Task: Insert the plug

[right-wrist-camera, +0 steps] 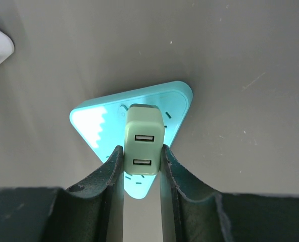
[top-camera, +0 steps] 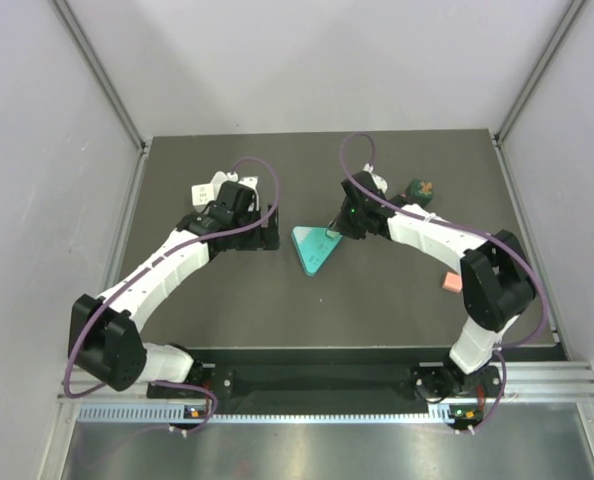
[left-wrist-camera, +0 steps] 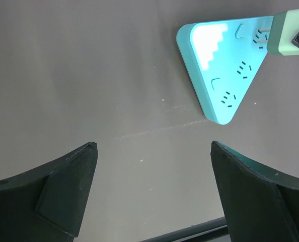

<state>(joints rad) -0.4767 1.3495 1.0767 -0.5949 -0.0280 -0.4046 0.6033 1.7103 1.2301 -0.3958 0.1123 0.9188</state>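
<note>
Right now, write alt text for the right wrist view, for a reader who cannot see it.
The right gripper clamps a pale green two-port USB charger plug, ports facing the camera, over a turquoise triangular power strip lying on the dark grey table. The plug hides its own prongs, so whether they are seated cannot be told.

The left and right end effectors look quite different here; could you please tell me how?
The left end effector is open and empty, whereas the right end effector is shut on the green plug. The left one hangs over bare table beside the teal power strip; the right one holds its plug over the strip. Both have dark fingers.
</note>
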